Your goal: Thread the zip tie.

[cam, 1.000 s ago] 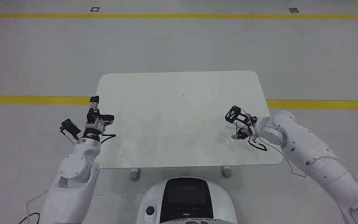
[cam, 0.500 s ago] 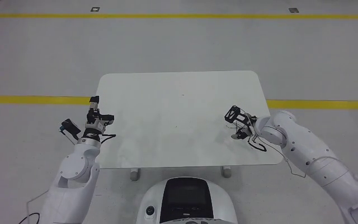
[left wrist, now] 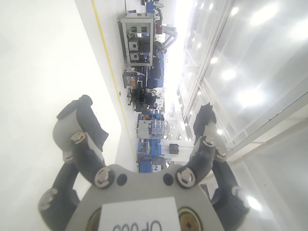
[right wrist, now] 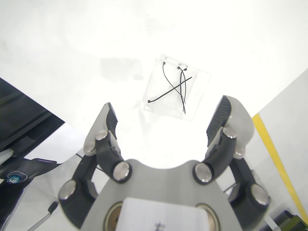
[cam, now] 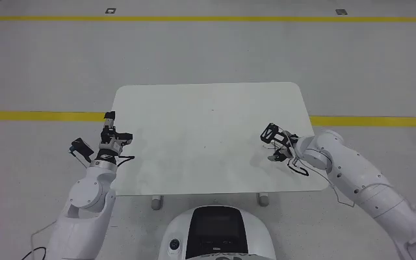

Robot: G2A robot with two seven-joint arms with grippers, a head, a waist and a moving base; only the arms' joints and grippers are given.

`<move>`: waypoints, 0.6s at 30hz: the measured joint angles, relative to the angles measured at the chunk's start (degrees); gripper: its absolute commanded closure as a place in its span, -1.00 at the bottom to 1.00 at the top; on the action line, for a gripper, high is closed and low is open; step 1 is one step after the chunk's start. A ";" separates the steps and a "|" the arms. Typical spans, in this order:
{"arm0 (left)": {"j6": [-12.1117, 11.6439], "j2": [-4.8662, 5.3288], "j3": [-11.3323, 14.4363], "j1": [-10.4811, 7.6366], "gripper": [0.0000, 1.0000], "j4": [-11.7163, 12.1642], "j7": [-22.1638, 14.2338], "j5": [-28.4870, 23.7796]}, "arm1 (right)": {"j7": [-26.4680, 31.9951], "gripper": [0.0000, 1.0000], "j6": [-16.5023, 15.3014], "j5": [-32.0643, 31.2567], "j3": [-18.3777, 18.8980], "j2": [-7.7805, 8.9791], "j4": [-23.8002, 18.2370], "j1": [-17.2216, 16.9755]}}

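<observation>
Black zip ties [right wrist: 168, 90] lie crossed over one another in a shallow clear tray [right wrist: 154, 85] on the white table [cam: 208, 136]. My right gripper [right wrist: 166, 110] hovers open above the table a short way from the tray, pointing at it, with nothing between its ribbed pads [right wrist: 217, 117]. From above, the right gripper [cam: 268, 134] is over the table's right part. My left gripper [left wrist: 144, 104] stands open and empty by the table's left edge, also seen from above as the left gripper [cam: 108, 125], aimed away across the room.
The table's right edge and a yellow floor line [right wrist: 272, 145] run close beside the right gripper. A yellow floor stripe [cam: 52, 116] passes behind the table. Shelving and equipment [left wrist: 139, 44] stand far off in the room.
</observation>
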 measured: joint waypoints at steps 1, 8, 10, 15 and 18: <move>0.00 0.00 0.00 0.00 -1.00 0.00 0.00 0.00 | -0.23 -1.00 0.01 -0.72 -0.89 0.08 -0.31 0.51; 0.00 0.00 0.00 0.00 -1.00 0.00 0.00 0.00 | -3.55 -1.00 0.04 -3.21 -7.37 1.45 -0.19 5.72; 0.00 0.00 0.00 0.00 -1.00 0.00 0.00 0.00 | -4.88 -1.00 0.04 -2.84 -9.40 1.99 0.67 7.49; 0.00 0.00 0.00 0.00 -1.00 0.00 0.00 0.00 | -8.25 -1.00 0.04 -0.95 -17.45 3.28 2.48 13.67; 0.00 0.00 0.00 0.00 -1.00 0.00 0.00 0.00 | -9.43 -1.00 0.04 1.00 -22.98 3.83 3.71 18.10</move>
